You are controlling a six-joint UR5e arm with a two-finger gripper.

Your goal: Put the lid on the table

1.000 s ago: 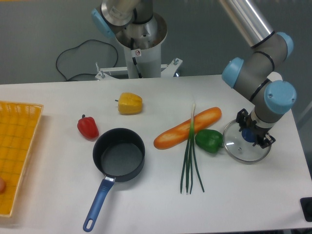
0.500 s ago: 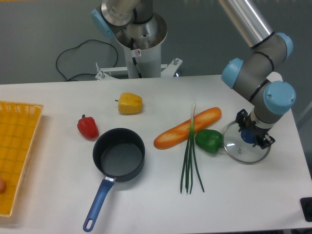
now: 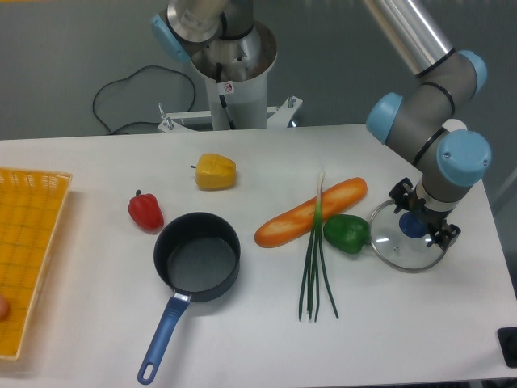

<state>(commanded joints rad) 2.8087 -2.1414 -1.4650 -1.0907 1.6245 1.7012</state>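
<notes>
The round glass lid [image 3: 397, 247] with its metal rim lies flat on the white table [image 3: 242, 339] at the right, touching the green pepper. Its dark blue knob [image 3: 414, 225] shows between the two black fingers of my gripper [image 3: 422, 216], which hangs straight down over the lid. The fingers stand a little apart on either side of the knob, so the gripper is open. The arm hides the far part of the lid's rim.
A green pepper [image 3: 346, 233], a baguette [image 3: 311, 212] and green onions [image 3: 315, 267] lie just left of the lid. Further left are the blue-handled saucepan [image 3: 198, 259], a red pepper [image 3: 145, 210], a yellow pepper [image 3: 216, 171] and a yellow woven tray [image 3: 28, 250].
The gripper's fingers have spread slightly wider around the knob. The lid stays flat in the same place.
</notes>
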